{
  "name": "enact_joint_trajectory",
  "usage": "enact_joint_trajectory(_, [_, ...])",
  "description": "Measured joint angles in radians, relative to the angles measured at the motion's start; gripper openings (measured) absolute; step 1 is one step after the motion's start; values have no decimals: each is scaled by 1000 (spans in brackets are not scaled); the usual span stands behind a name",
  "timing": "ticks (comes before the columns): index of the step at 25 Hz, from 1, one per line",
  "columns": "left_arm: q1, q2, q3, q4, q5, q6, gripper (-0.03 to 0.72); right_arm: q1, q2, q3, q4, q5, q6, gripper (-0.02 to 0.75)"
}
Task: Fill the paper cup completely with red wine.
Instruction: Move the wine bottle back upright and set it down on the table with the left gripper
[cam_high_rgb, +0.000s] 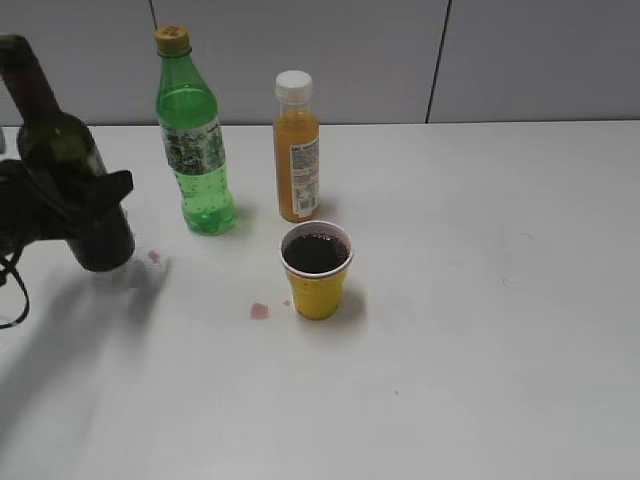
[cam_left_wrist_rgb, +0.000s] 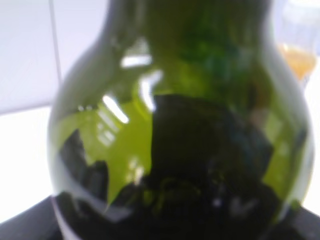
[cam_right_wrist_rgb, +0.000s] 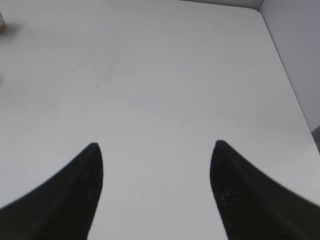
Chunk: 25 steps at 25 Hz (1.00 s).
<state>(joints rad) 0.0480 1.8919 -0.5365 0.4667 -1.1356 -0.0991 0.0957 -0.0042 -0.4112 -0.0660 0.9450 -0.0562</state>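
The yellow paper cup (cam_high_rgb: 317, 285) stands mid-table, and dark red wine (cam_high_rgb: 315, 253) fills it to a little below the white rim. At the far left my left gripper (cam_high_rgb: 85, 205) is shut round the belly of the dark green wine bottle (cam_high_rgb: 60, 150), which leans with its neck toward the upper left and its base a little above the table. The left wrist view is filled by the bottle's green glass (cam_left_wrist_rgb: 125, 135) with dark liquid low inside. My right gripper (cam_right_wrist_rgb: 155, 145) hangs open over bare white table with nothing between its fingers; the exterior view does not show it.
A green soda bottle (cam_high_rgb: 194, 140) and an orange juice bottle (cam_high_rgb: 296, 150) stand upright behind the cup. Small pinkish spill marks lie left of the cup (cam_high_rgb: 259, 311) and beside the wine bottle (cam_high_rgb: 154, 257). The table's right edge (cam_right_wrist_rgb: 290, 85) meets a grey wall.
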Motion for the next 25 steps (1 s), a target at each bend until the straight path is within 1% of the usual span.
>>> enact_joint_trajectory(6, [0,105,-31,72,-27,0,552,0,0,0,0,0,0,510])
enact_joint_trajectory(12, [0,119,-70,104,-20,0,552,0,0,0,0,0,0,510])
enact_joint_trajectory(19, [0,119,-72,112,-15,0,552,0,0,0,0,0,0,510])
enact_joint_trajectory(25, [0,120,-72,178,-20,0,557,0,0,0,0,0,0,510])
